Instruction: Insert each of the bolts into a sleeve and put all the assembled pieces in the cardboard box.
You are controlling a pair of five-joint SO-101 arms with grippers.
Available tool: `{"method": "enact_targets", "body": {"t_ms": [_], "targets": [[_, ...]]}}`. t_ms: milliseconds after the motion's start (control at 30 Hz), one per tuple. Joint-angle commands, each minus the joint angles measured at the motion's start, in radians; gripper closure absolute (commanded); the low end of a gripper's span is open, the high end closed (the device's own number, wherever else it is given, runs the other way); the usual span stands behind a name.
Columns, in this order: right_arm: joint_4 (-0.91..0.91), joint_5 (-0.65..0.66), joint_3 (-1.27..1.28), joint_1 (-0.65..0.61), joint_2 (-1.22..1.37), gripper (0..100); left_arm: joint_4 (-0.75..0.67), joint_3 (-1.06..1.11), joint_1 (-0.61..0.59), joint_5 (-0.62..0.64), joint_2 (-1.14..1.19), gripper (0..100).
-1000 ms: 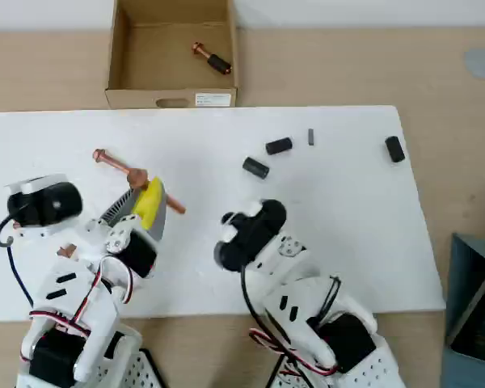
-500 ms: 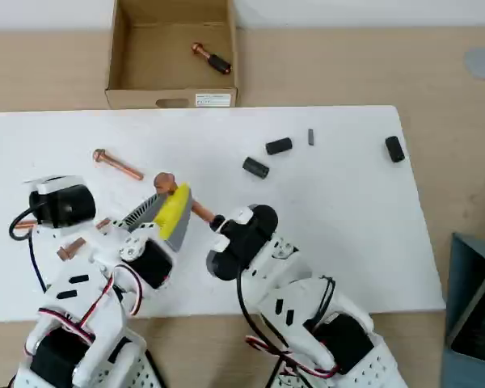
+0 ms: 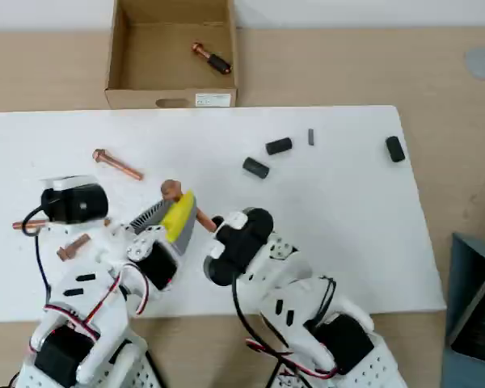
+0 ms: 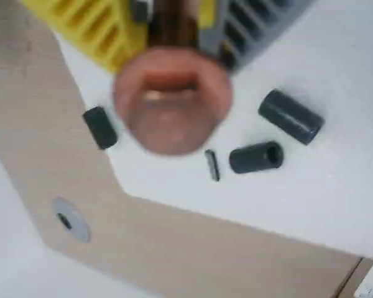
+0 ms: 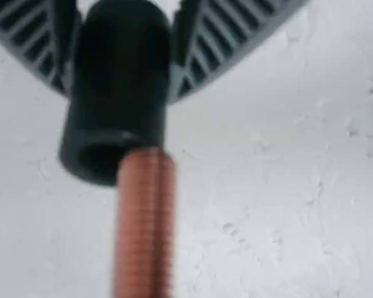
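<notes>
My left gripper (image 3: 176, 204) is shut on a copper bolt (image 3: 171, 191), whose head fills the left wrist view (image 4: 172, 99) between the yellow and grey fingers. Its shaft runs toward my right gripper (image 3: 219, 223), which is shut on a black sleeve (image 5: 118, 93). In the right wrist view the bolt's threaded tip (image 5: 143, 223) meets the sleeve's mouth. The cardboard box (image 3: 158, 56) at the back holds one bolt with a sleeve on it (image 3: 212, 58). Loose sleeves (image 3: 279, 146) (image 3: 256, 168) (image 3: 394, 149) lie on the white mat.
Loose bolts lie at the mat's left: one (image 3: 117, 164) toward the back, two (image 3: 28, 225) (image 3: 73, 246) beside the left arm. A small dark pin (image 3: 310, 137) rests near the sleeves. A grey bin (image 3: 473, 299) stands off the mat's right edge.
My left gripper has carried the bolt to the right, toward the right gripper. The right arm has shifted left, and the bolt's tip now sits at the sleeve's mouth.
</notes>
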Motion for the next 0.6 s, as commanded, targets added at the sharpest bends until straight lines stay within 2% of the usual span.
{"method": "enact_targets", "body": {"t_ms": [0, 200, 567], "targets": [[-0.031, 0.006, -0.019, -0.013, -0.128, 98.9, -0.021, 0.011, 0.005, 0.008, -0.007, 100], [-0.031, 0.006, -0.022, -0.013, -0.128, 98.9, -0.117, 0.061, 0.006, 0.008, -0.008, 100], [-0.029, 0.006, -0.022, -0.015, -0.128, 98.9, -0.118, 0.077, 0.003, 0.008, -0.008, 100]]}}
